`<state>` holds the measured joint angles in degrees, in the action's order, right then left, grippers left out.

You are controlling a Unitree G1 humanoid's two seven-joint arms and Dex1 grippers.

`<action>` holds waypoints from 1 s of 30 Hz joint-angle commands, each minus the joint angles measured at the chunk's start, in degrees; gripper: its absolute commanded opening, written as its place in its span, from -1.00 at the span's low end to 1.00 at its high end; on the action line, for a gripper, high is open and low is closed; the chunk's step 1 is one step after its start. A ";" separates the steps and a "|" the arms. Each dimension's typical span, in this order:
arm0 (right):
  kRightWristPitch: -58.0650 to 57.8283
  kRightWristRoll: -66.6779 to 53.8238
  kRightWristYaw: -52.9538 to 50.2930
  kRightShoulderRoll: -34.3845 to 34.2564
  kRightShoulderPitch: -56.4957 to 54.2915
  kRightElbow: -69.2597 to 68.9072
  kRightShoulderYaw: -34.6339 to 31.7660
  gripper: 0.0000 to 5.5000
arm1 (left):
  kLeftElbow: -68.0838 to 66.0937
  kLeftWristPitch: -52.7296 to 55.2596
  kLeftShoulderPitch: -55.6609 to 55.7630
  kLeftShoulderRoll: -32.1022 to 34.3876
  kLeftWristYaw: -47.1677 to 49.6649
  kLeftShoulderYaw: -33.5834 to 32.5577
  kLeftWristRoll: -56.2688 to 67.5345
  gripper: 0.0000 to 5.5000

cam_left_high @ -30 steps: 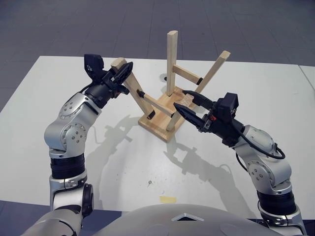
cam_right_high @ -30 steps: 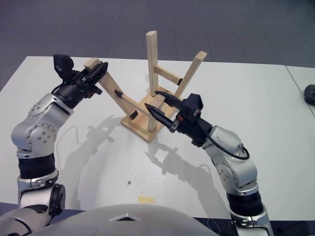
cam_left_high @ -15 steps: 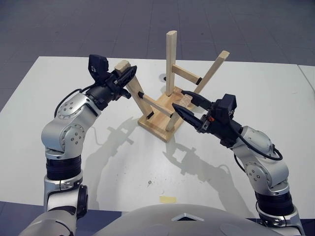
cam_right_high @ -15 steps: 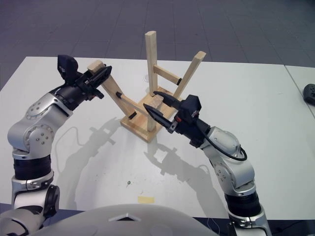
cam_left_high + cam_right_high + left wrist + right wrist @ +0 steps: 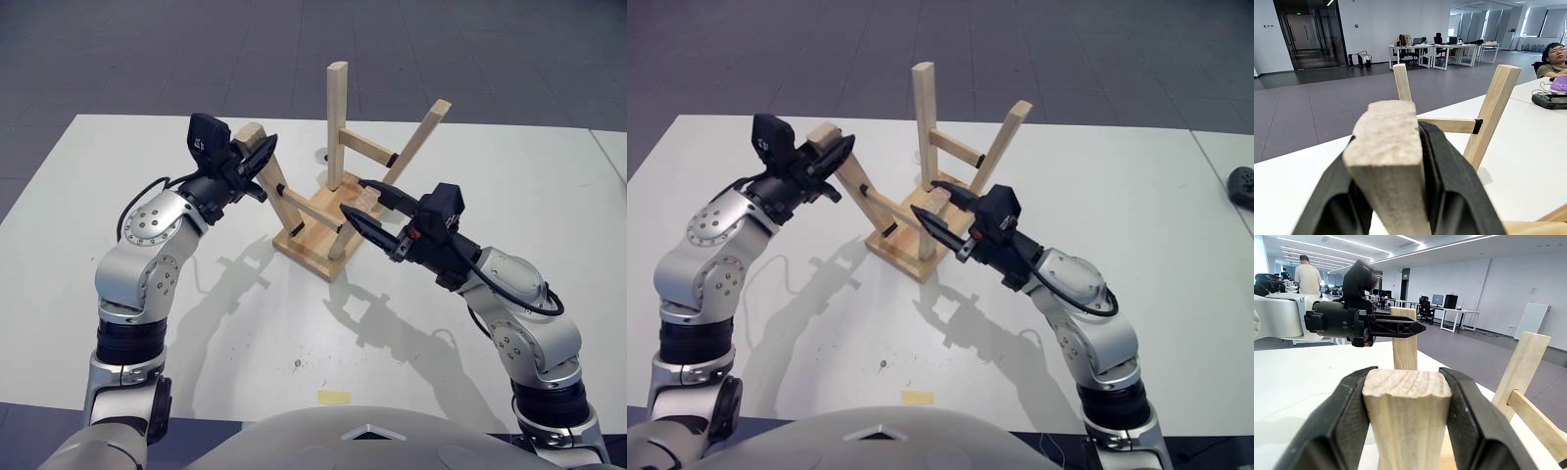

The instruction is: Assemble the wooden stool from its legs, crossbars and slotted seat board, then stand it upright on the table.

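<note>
- Wooden stool (image 5: 333, 196) sits upside down on the white table (image 5: 490, 176), about midway between the table's left and right edges and nearer its far edge than its near one.
- You have the slotted seat board (image 5: 312, 250) down on the tabletop with all four legs pointing up from it. Whether the board lies fully flat cannot be told from these views.
- Your left gripper (image 5: 262, 157) is clamped on the top end of the left leg (image 5: 279, 191), which leans out toward the table's left edge. In the left wrist view its black fingers (image 5: 1444, 166) press against both sides of that leg's cut end.
- Your right gripper (image 5: 356, 200) is closed on the top end of the near leg (image 5: 1406, 401), on the side of the stool facing the table's near edge. The right wrist view shows its pads (image 5: 1469, 421) tight against the wood on either side.
- Your two grippers are well apart, with the stool's frame between them.
- The back leg (image 5: 337, 117) stands close to upright, and the right leg (image 5: 423, 137) leans toward the table's right edge. An upper crossbar (image 5: 365, 148) joins these two.
- A lower crossbar (image 5: 312, 209) runs from the left leg down toward the near leg.
- A small strip of yellow tape (image 5: 333, 397) lies on the table close to its near edge, well apart from the stool.
</note>
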<state>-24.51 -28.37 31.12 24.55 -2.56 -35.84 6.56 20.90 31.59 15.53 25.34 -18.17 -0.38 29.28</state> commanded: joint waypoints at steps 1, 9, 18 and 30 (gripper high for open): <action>-5.49 -1.10 -4.31 -1.84 -2.42 1.56 -0.88 -0.07 | 0.61 3.29 -9.99 4.00 -3.23 12.03 -7.68 -0.59; -7.47 -5.46 -7.79 -5.62 -3.99 2.54 -4.99 0.43 | -2.35 1.26 -3.79 1.44 1.94 4.60 -6.03 -0.58; -8.37 -8.07 -8.87 -6.66 -5.00 3.02 -6.45 0.96 | -2.68 5.58 -0.44 -1.38 0.99 -2.35 2.22 -0.16; -8.26 -9.03 -9.74 -6.93 -6.13 3.94 -8.02 0.96 | -6.81 9.07 33.60 -2.00 12.92 -22.84 26.36 0.63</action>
<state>-32.19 -36.71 22.11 17.69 -7.11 -32.45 -0.10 17.21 42.37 40.31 20.97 -6.90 -21.28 55.76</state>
